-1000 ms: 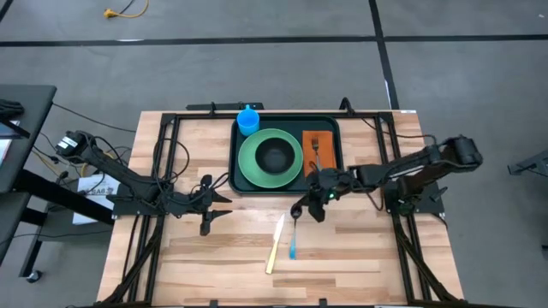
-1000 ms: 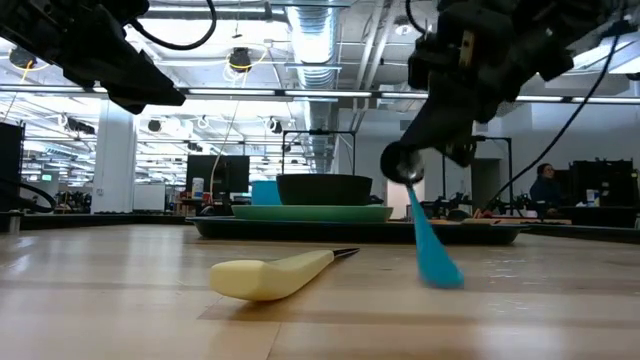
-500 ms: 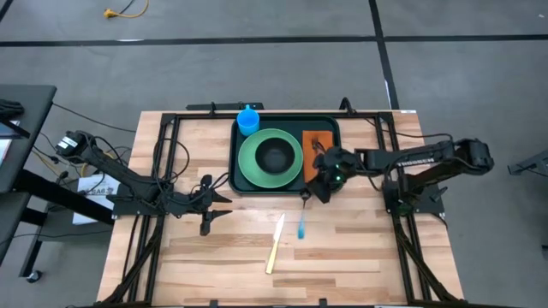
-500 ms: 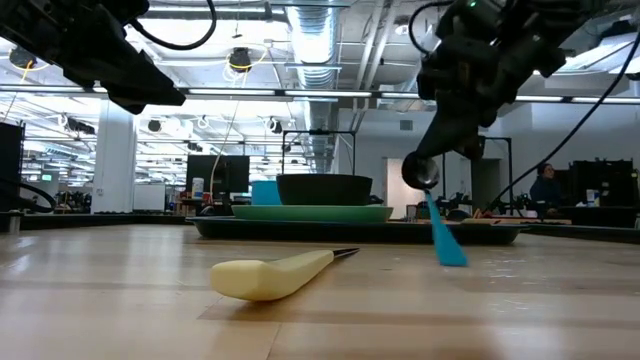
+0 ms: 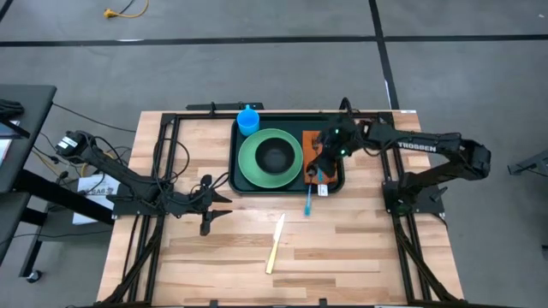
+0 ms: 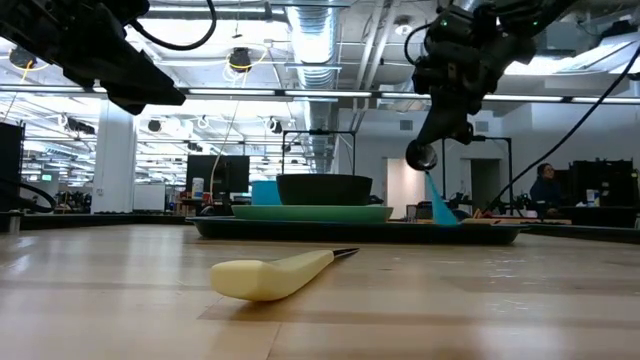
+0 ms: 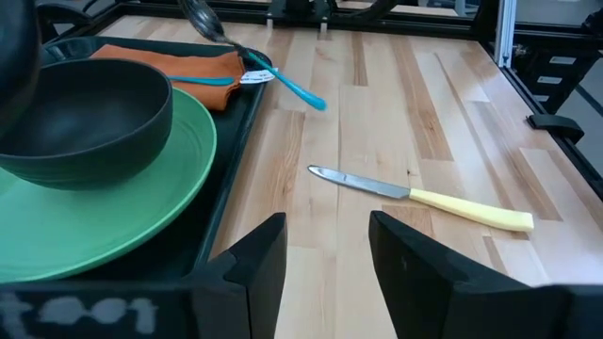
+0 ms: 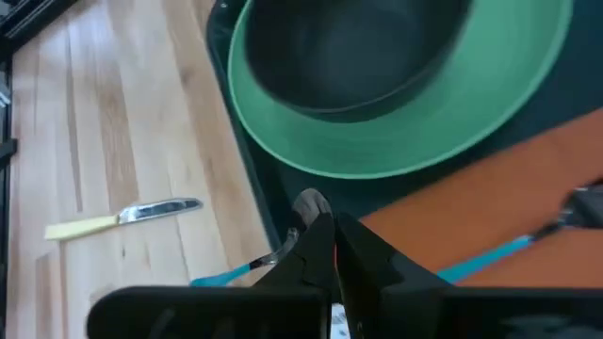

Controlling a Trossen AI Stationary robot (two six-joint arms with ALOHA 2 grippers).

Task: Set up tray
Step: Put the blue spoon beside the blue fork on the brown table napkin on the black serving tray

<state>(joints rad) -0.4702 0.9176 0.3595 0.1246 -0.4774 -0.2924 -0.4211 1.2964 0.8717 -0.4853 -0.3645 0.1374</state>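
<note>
The dark green tray (image 5: pixel 235 175) at the table's far middle carries a light-green plate (image 5: pixel 253 171) with a dark bowl (image 5: pixel 274 156), a blue cup (image 5: pixel 248 121) and an orange napkin (image 5: pixel 315 141) with a blue-handled fork (image 8: pixel 499 250) on it. My right gripper (image 5: pixel 318 173) hangs over the napkin's near end, shut on a blue-handled spoon (image 5: pixel 309 202). A yellow-handled knife (image 5: pixel 276 243) lies flat on the wood near the middle. My left gripper (image 5: pixel 211 210) waits open left of the tray, nothing between its fingers (image 7: pixel 256 264). My right gripper pinches the spoon's metal neck (image 8: pixel 288 247), just below the bowl (image 6: pixel 421 156), between its two fingers. The fingers come slanting down from the table's right side. The blue handle (image 6: pixel 440 208) hangs slanting below the fingers, its free end over the bare wood just in front of the tray, clear of the table.
Black frame rails (image 5: pixel 163 162) run along the table's left and right sides. Bare wood (image 5: pixel 342 257) lies between the tray and the near edge, apart from the knife. Beyond the table a person (image 6: pixel 545 185) sits in the room.
My right gripper has carried the spoon up and toward the far edge and slightly to the right, from beside the knife to the napkin's near end on the tray. The spoon has stayed handle-down below the shut fingers. The knife has not moved.
</note>
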